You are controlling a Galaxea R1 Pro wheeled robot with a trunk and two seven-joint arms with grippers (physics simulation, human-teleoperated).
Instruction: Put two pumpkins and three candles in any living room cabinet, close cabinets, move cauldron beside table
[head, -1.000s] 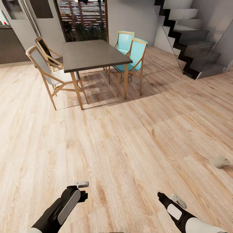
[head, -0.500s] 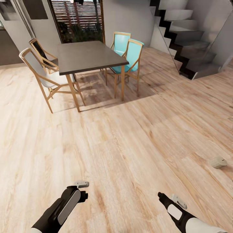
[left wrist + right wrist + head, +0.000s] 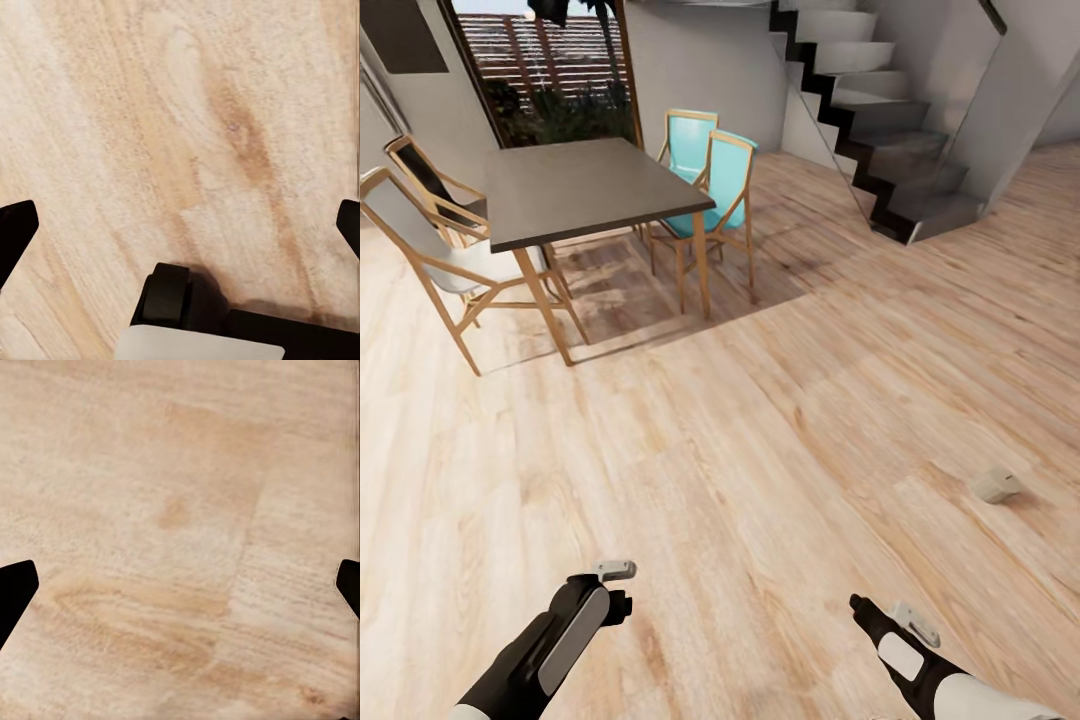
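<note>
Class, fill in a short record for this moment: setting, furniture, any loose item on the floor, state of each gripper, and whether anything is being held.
Setting: open room with a light wood plank floor and a grey staircase
Furniture: dark-topped dining table with four chairs, two of them turquoise
Loose item: a small cream-white candle standing upright on the floor, ahead of the robot on its right
Left gripper: open, over bare floor
Right gripper: open, over bare floor
Held: nothing
</note>
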